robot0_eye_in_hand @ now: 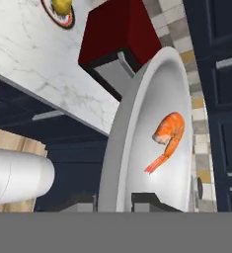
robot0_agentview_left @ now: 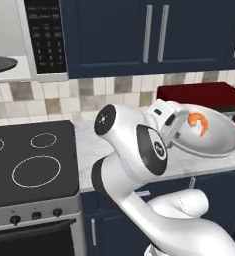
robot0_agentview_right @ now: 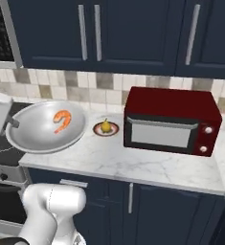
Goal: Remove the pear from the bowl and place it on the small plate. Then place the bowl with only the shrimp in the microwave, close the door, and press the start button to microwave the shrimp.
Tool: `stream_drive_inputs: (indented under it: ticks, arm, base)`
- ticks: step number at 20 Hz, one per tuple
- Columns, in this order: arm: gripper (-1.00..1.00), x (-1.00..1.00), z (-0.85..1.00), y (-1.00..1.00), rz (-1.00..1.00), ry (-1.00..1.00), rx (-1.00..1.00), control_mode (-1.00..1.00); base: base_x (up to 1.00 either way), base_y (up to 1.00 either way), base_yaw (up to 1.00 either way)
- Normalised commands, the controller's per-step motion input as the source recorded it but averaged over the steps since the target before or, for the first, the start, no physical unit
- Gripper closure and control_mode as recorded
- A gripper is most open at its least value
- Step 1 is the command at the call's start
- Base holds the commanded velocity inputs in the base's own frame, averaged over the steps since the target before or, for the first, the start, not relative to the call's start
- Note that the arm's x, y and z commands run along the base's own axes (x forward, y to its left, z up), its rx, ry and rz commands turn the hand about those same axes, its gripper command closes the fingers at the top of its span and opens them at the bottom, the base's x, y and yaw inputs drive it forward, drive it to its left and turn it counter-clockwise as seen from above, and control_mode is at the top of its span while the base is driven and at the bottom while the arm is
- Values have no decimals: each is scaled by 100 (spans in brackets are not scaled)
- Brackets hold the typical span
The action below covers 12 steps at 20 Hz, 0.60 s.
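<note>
At the bowl (robot0_eye_in_hand: 137,148) rim, the fingers (robot0_eye_in_hand: 149,201) clench it; shrimp (robot0_eye_in_hand: 168,136) inside.

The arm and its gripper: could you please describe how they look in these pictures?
The arm is glossy white with rounded, tubular links. Its joints carry dark grey to black round caps, one ringed in white with a small mark at its centre, and a black end cap bears tiny white dots. No cables show. The gripper has a white body and two small dark, blocky finger tips.
</note>
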Motion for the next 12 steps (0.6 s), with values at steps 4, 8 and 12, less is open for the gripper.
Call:
stream_drive_inputs:
  ticks: [4,8,12]
  arm:
    - [100,0,0,0,0,0,0,100]
    - [100,0,0,0,0,0,0,100]
    - [100,0,0,0,0,0,0,100]
  base:
    - [16,100,0]
    - [10,99,0]
    - [14,94,0]
